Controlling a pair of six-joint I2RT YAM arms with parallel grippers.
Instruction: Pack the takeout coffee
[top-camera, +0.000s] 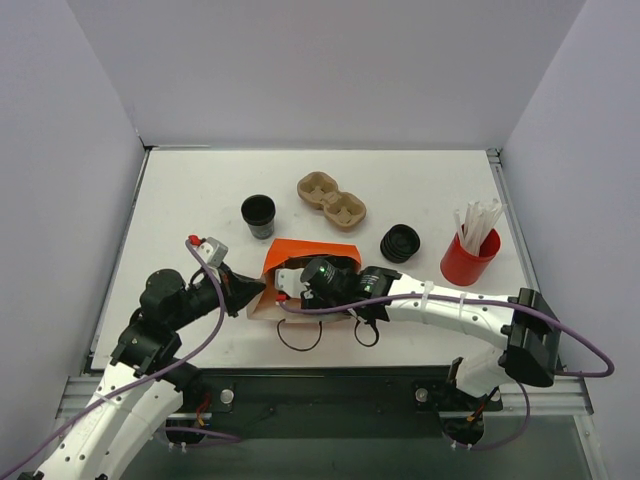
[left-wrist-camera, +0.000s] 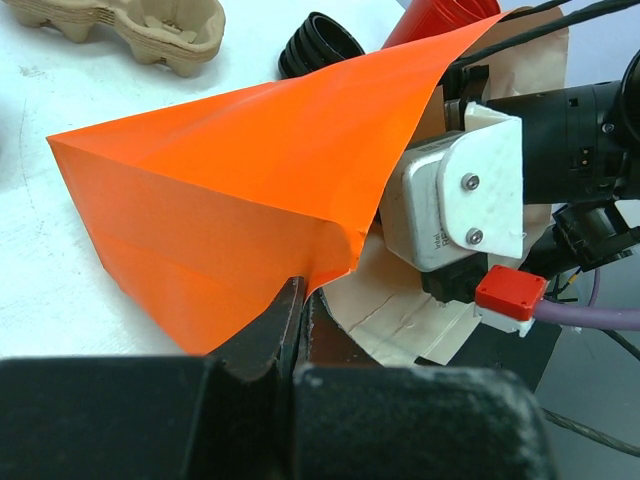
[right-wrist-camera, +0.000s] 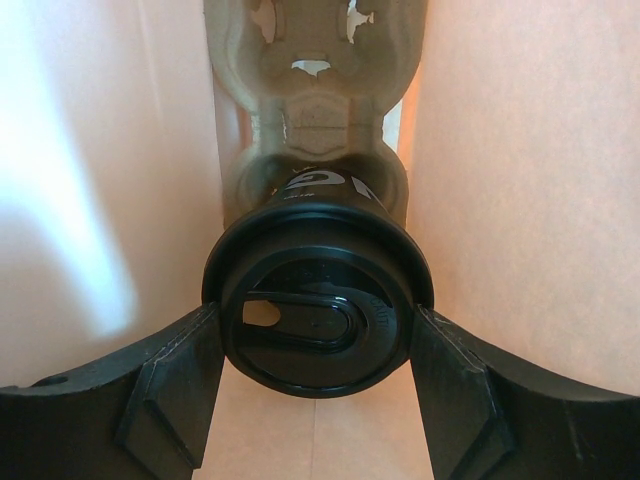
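The orange bag (top-camera: 305, 252) stands upright at the table's front middle. My left gripper (left-wrist-camera: 300, 292) is shut on the bag's edge (left-wrist-camera: 330, 262) and holds the mouth open. My right gripper (right-wrist-camera: 318, 335) reaches inside the bag; its fingertips are hidden in the top view. There its fingers (right-wrist-camera: 170, 375) press on both sides of the lid of the takeout coffee (right-wrist-camera: 318, 300), a black cup with a black lid. The cup sits in a brown cardboard carrier (right-wrist-camera: 315, 60) inside the bag.
A black cup with no lid (top-camera: 258, 215) stands at the back left. An empty cardboard carrier (top-camera: 331, 199) lies behind the bag. A stack of black lids (top-camera: 400, 243) and a red cup of white sticks (top-camera: 469, 258) stand to the right.
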